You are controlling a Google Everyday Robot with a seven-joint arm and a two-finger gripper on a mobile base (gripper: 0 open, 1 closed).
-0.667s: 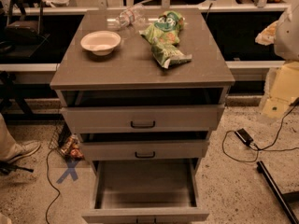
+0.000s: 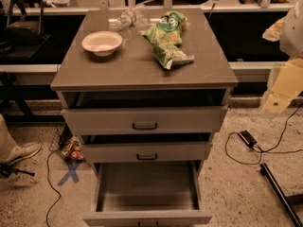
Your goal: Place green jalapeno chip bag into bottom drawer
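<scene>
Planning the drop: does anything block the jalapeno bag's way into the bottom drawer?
Nothing visible. The green jalapeno chip bag lies atop the cabinet, the bottom drawer stands open, the gripper hangs right of both.

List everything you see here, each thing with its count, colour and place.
cabinet: one, grey, centre
upper drawers: two, grey, black handles, partly open
bottom drawer: one, grey, pulled out farthest
green jalapeno chip bag: one, light green, crumpled, cabinet top right
second bag: one, colourful, floor left
bowl: one, white, cabinet top left
bottle: one, clear, lying at the back
tape cross: one, blue, floor left
power adapter: one, black, floor right
shoe: one, pale, left edge
robot arm: cream, right edge
pincer: one, cream, open, right edge
</scene>
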